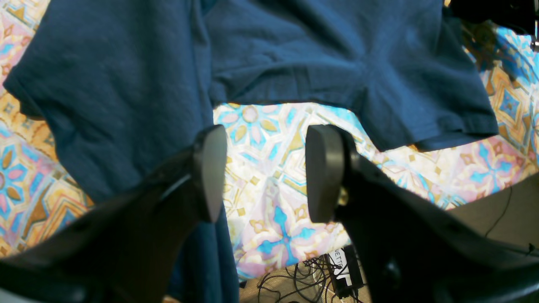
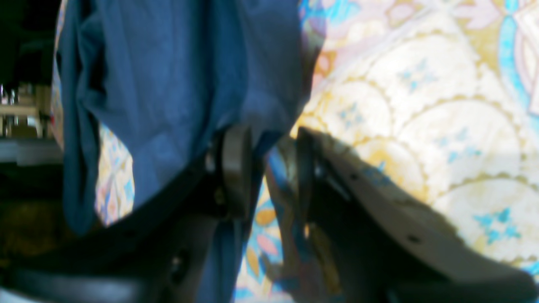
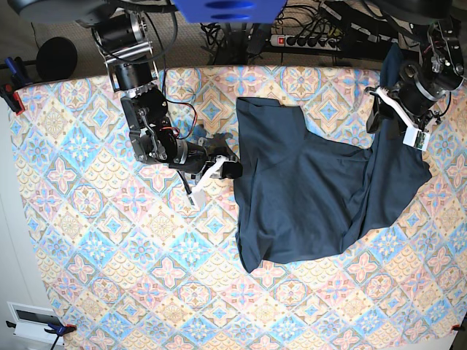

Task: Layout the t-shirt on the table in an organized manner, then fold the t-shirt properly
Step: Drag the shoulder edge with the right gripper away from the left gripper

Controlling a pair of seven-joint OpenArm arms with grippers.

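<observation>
The dark navy t-shirt lies rumpled on the right half of the table. One part of it runs up past the far edge at the upper right. My left gripper is open over bare cloth, with the shirt's hem just beyond its tips and its left finger over a hanging strip of shirt. In the base view the left gripper hovers by the shirt's upper right part. My right gripper is open at the t-shirt, whose edge reaches the fingertips. The base view puts the right gripper at the shirt's left edge.
The patterned cloth covers the whole table. Cables and a black power brick lie on the floor past the far edge. A power strip and more cables sit behind the table. Clamps hold the cloth at the left corners.
</observation>
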